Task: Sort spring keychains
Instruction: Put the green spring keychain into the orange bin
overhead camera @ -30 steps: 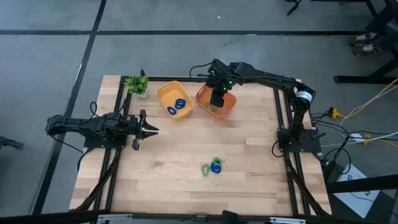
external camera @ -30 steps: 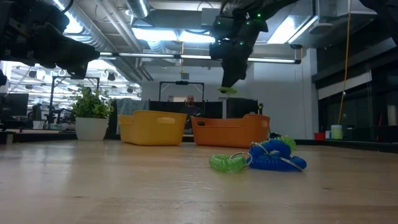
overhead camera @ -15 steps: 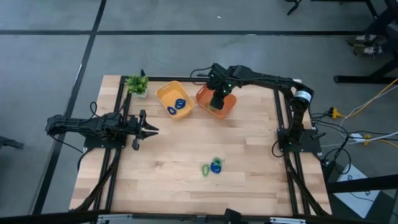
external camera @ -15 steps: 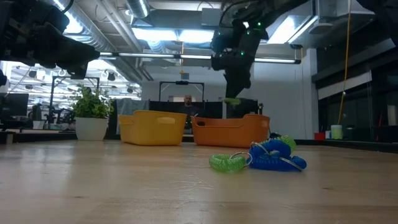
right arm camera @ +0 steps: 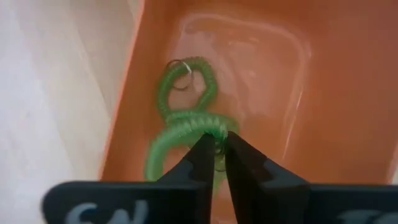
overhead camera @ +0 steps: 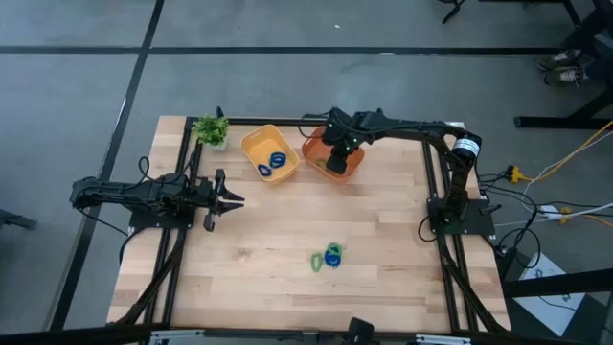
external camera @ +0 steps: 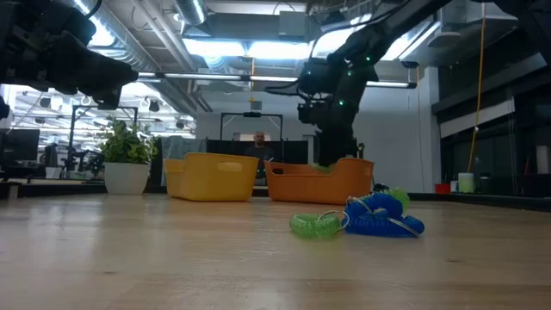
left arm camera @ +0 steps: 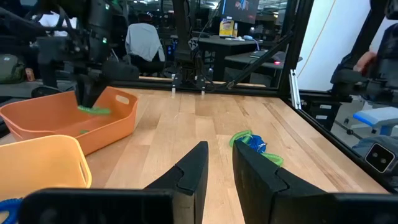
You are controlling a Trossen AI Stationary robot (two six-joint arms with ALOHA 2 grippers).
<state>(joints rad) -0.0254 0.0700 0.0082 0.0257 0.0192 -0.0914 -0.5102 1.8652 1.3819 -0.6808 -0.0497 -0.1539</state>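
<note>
My right gripper (overhead camera: 335, 161) is down inside the orange tray (overhead camera: 352, 169) at the table's far middle, shut on a green spring keychain (right arm camera: 186, 134). A second green keychain (right arm camera: 186, 81) lies on the tray's floor. The yellow tray (overhead camera: 255, 146) beside it holds blue keychains (overhead camera: 276, 163). A small heap of green (overhead camera: 315, 261) and blue (overhead camera: 333, 256) keychains lies on the table's near middle. My left gripper (overhead camera: 236, 200) hovers at the left, empty, its fingers a little apart (left arm camera: 219, 168). My right gripper pinches the green keychain's coil (right arm camera: 219, 129) between its two fingertips, coming from above and pointing down. The loop spreads out below the fingers inside the orange tray (left arm camera: 93, 110). I cannot tell whether it touches the tray's floor.
A small potted plant (overhead camera: 211, 129) stands at the far left corner. Bare wooden table (overhead camera: 268, 230) lies between my left gripper, the trays and the heap. Dark frame rails (overhead camera: 436, 182) run along both table sides. A person (external camera: 261, 142) sits in the room behind.
My right gripper has gone down from above the orange tray into it, carrying the green keychain, which now sits below the tray's rim.
</note>
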